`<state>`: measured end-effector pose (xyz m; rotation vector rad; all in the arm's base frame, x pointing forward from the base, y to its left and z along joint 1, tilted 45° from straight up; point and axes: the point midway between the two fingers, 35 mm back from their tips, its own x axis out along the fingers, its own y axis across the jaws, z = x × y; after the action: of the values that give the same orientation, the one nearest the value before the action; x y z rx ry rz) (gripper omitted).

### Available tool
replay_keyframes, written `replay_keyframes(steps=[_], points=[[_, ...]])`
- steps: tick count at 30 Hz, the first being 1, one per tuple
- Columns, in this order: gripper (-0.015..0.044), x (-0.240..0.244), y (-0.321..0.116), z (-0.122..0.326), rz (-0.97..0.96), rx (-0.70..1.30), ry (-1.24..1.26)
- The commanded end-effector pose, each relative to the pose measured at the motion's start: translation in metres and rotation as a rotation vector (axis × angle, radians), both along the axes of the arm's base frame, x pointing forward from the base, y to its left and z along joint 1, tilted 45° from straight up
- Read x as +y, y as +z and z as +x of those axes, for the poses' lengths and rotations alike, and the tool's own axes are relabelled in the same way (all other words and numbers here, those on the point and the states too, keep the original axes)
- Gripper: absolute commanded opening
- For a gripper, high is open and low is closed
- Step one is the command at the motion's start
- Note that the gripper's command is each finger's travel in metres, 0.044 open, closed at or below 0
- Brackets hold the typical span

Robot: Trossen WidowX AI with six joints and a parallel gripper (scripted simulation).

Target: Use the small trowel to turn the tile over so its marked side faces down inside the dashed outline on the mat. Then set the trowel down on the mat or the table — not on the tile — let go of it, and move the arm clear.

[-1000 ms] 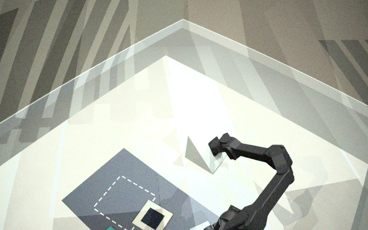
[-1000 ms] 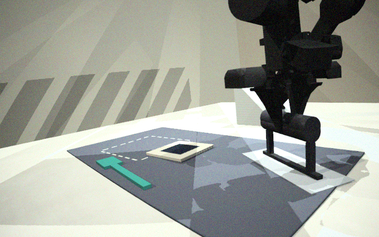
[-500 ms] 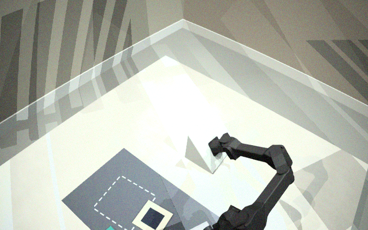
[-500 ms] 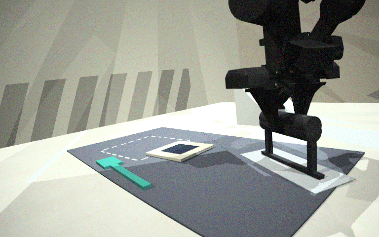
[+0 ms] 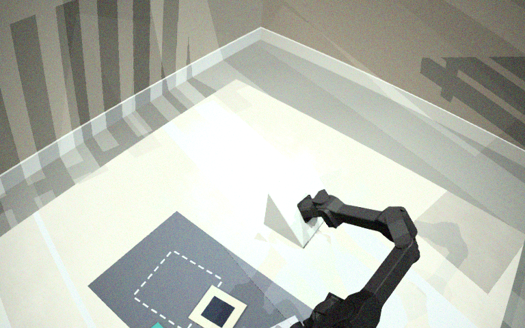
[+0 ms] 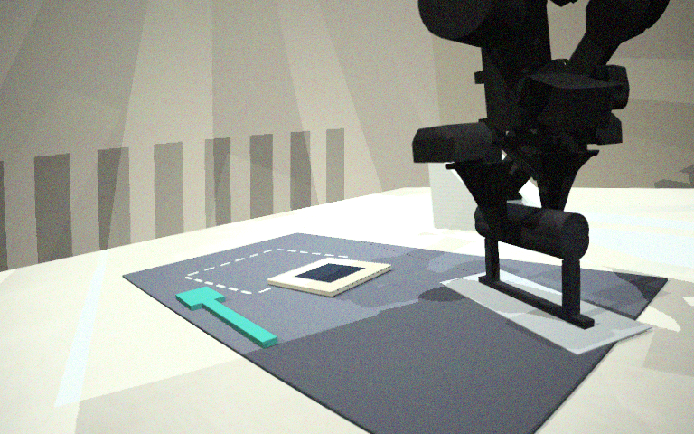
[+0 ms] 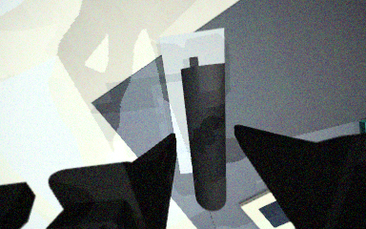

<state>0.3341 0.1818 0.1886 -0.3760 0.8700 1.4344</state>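
Note:
The tile (image 5: 217, 311) (image 6: 332, 272) (image 7: 253, 208) is cream with a dark square facing up. It lies flat on the mat (image 5: 115, 285) (image 6: 358, 383) (image 7: 286, 72), over one side of the dashed outline (image 6: 276, 250). The trowel has a thick black handle (image 6: 537, 230) (image 7: 207, 143) on two posts above a pale flat blade (image 6: 552, 332) (image 7: 207, 45). The blade rests on the mat near its far-right corner in the exterior view. My gripper (image 6: 524, 212) (image 7: 204, 134) is open around the handle, with a gap on both sides in the wrist view. The top view cuts off the fingers.
A flat teal T-shaped piece (image 6: 235, 319) lies on the mat beside the outline. A white wedge (image 5: 281, 222) (image 6: 447, 199) stands behind the mat near the arm's base. A low pale wall (image 5: 259, 34) borders the table at the back.

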Motion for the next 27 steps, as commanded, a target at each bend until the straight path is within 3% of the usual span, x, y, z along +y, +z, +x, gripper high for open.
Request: replay_keyframes(steps=[1,7,19,27], points=[[0.027,-0.001,0.001,0.0,0.001,-0.004,0.003],[0.027,-0.032,0.031,0.004,-0.001,-0.003,0.003],[0.03,-0.04,0.038,0.005,-0.007,-0.005,-0.004],[0.03,-0.029,0.023,-0.011,-0.171,-0.109,-0.054]])
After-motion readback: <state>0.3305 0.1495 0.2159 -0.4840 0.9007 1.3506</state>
